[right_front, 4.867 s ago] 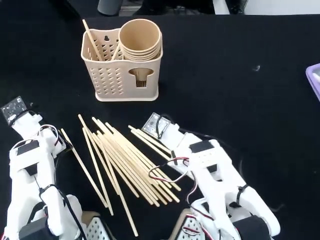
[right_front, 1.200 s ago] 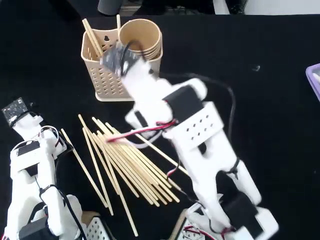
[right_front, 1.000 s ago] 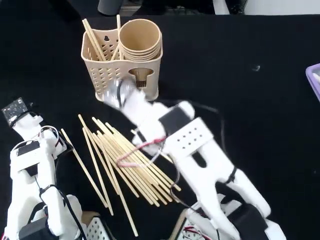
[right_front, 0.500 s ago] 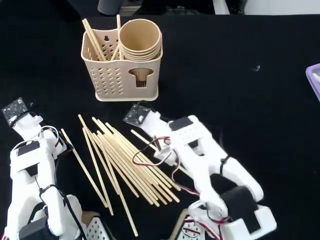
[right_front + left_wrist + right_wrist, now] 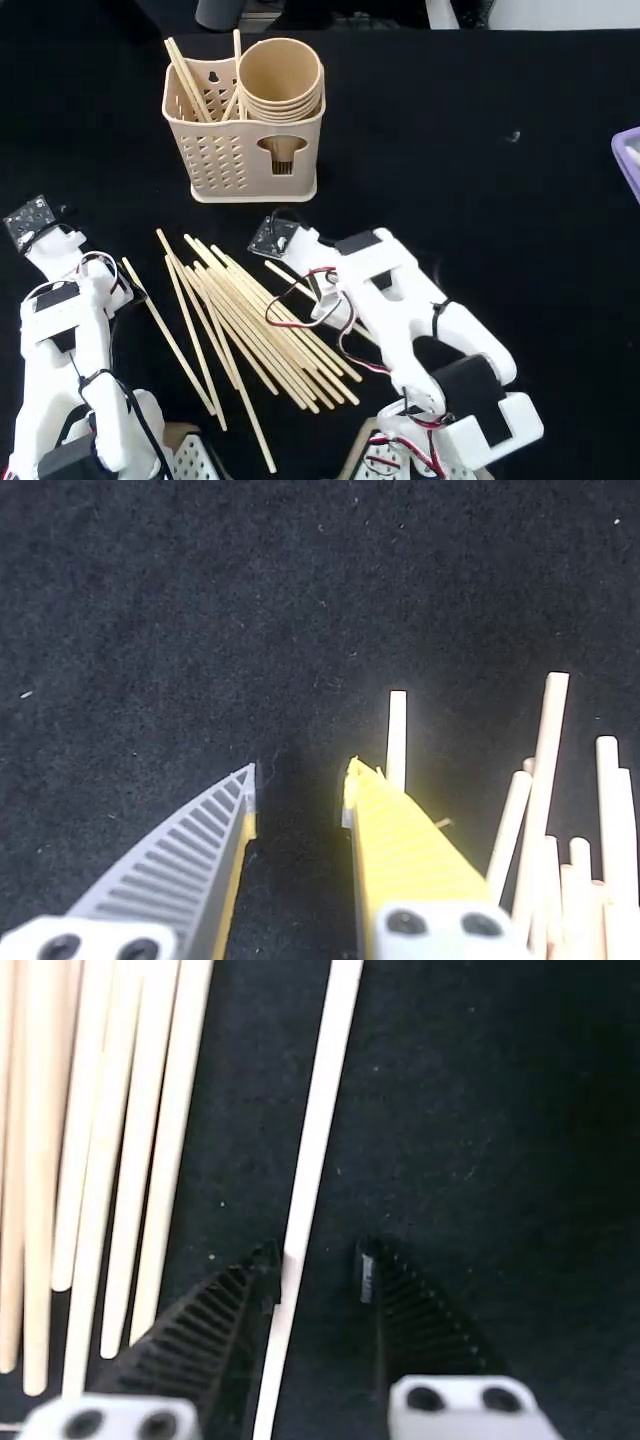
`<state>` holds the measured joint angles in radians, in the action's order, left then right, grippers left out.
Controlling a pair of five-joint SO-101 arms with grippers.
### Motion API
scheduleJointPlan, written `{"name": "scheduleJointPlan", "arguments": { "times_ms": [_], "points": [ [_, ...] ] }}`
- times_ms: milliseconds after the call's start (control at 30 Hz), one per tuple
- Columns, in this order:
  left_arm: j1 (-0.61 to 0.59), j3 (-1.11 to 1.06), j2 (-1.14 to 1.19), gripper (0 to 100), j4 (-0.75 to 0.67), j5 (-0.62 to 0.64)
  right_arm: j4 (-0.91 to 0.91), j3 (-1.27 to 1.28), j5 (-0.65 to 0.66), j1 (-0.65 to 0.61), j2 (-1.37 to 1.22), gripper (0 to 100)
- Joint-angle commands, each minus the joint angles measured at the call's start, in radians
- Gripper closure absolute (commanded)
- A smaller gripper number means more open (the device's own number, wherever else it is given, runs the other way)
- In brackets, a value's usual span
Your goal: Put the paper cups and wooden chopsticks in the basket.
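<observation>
Right gripper (image 5: 318,1265) hangs low over the table with its jaws apart. One chopstick (image 5: 318,1130) runs lengthwise through the gap, close against one finger and clear of the other, so nothing is clamped. Left gripper (image 5: 300,775) is spread too, its fingertips down near bare cloth with nothing between them. The blunt end of a stray stick (image 5: 397,725) lies just beside its yellow finger.

The table (image 5: 480,200), covered in black cloth, stretches away under both grippers. The loose chopsticks (image 5: 250,320) lie fanned flat on it between the two grippers, their near edge beside the right gripper and their far edge reaching toward the left one. The basket (image 5: 245,160) stands upright well ahead of both grippers, apart from the fan on the cloth. A stack of nested paper cups (image 5: 282,75) sits in the basket compartment on the right gripper's side, its rim rising above the basket wall. In the compartment on the left gripper's side, a few standing chopsticks (image 5: 185,70) lean at a tilt with their ends poking above the rim. Far out past the right gripper, at the table's edge, a corner of a purple object (image 5: 628,155) shows.
</observation>
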<state>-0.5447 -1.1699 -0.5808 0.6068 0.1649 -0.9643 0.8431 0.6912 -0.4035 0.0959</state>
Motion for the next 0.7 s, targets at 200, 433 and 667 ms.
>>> {"name": "scheduleJointPlan", "arguments": {
  "times_ms": [200, 433, 667],
  "points": [
    [0.007, 0.01, -0.031, 85, -0.021, -0.003, -0.037, -0.007, -0.026, 0.098, 0.188, 98.8],
    [0.007, 0.015, -0.029, 85, -0.021, -0.003, -0.233, -0.035, -0.032, 0.132, 0.628, 98.8],
    [0.007, 0.015, -0.029, 85, -0.021, -0.003, -0.269, -0.091, -0.222, -0.04, 1.073, 98.8]
  ]
}}
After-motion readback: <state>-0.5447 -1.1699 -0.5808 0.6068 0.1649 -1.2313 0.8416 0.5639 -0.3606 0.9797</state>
